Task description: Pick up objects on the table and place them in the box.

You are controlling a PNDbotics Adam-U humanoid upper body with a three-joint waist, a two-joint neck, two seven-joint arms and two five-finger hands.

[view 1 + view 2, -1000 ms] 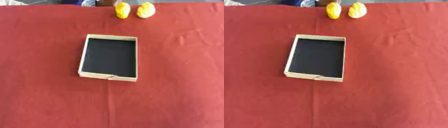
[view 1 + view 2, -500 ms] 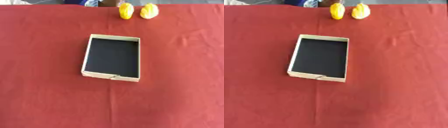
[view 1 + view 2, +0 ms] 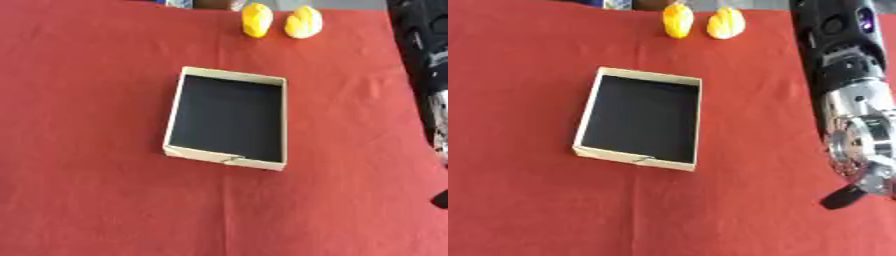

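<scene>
Two yellow objects are sitting side by side at the far edge of the table (image 3: 96,200), which is lying under a red cloth. The left yellow object (image 3: 256,19) is looking deeper in colour and somewhat oval; the right yellow object (image 3: 304,22) is paler and rounded, with a pointed top. They are standing just apart, not touching, and well beyond the box.

The box (image 3: 186,114) is lying near the middle of the table, a shallow open tray with pale cardboard walls and a dark inside. Nothing is showing in it. Its near wall is carrying a small tear or flap toward the right end.

The right arm (image 3: 846,75) is reaching in along the right side of the right eye view, black above and silver at the joint lower down. Of the right hand (image 3: 844,196), only a dark finger or thumb is showing below that joint, so I cannot tell whether its fingers are spread or curled. It is holding nothing that can be seen.

Open red cloth is lying all around the box, wide on the left and near sides, narrower toward the arm on the right.
</scene>
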